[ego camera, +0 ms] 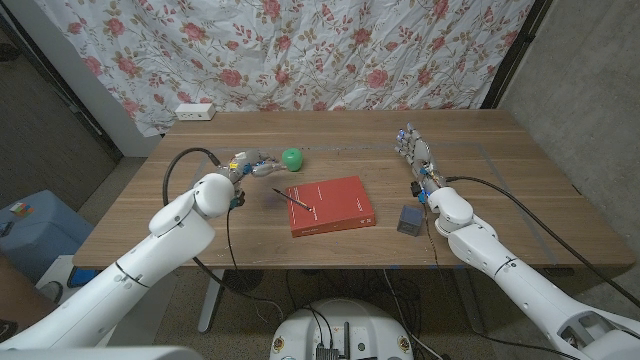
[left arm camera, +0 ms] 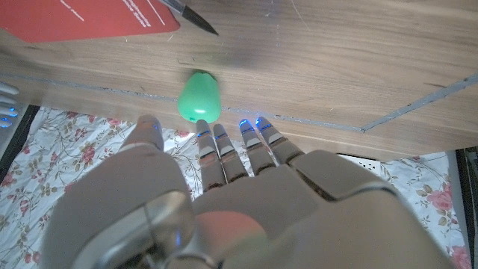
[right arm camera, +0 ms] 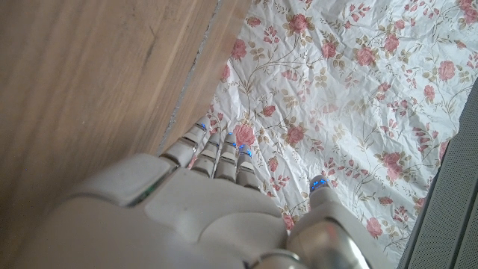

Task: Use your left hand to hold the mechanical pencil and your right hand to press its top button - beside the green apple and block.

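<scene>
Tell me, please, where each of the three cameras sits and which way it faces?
Head view: on the robot's head, looking down at the table, red book, pencil; both arms show.
Left wrist view: behind the left hand, facing the green apple and book corner.
Right wrist view: behind the right hand, facing the table edge and flowered curtain.
Head and left wrist views share apple, book, pencil.

The wooden bench (ego camera: pixel 200 215) carried a red book (ego camera: pixel 331 205) (mid-bench), a green apple (ego camera: pixel 291 158), a grey block (ego camera: pixel 409 220) and a power strip (ego camera: pixel 194 112).
</scene>
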